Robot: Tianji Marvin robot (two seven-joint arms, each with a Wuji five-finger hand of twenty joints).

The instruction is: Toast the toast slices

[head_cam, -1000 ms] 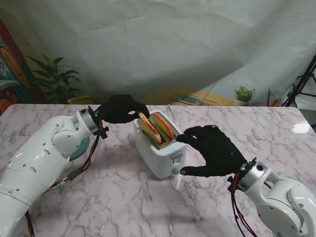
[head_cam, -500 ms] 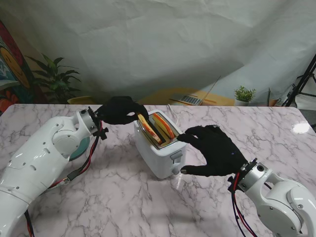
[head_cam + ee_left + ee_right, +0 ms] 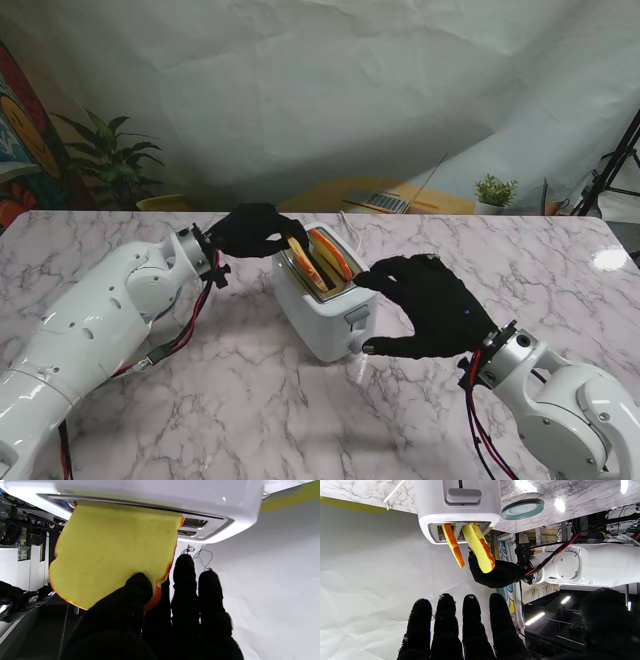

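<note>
A white toaster (image 3: 322,305) stands mid-table with two yellow, orange-crusted toast slices sticking out of its slots. My left hand (image 3: 252,231) is shut on the left slice (image 3: 303,264), thumb and fingers pinching its upper edge; the slice (image 3: 112,552) is partly down in its slot. The other slice (image 3: 331,255) leans in the right slot, untouched. My right hand (image 3: 430,305) hovers open beside the toaster's near-right end, fingers spread above the lever (image 3: 357,315), touching nothing. The right wrist view shows both slices (image 3: 477,547) and the lever (image 3: 463,495).
A teal round plate (image 3: 165,300) lies on the marble table (image 3: 230,400) under my left forearm. A white cord (image 3: 350,225) runs from the toaster's far side. Beyond the table's far edge are a small potted plant (image 3: 492,192) and a laptop (image 3: 375,200).
My left hand has moved right and down with its slice, which sits lower in the slot now. The right hand has barely moved.
</note>
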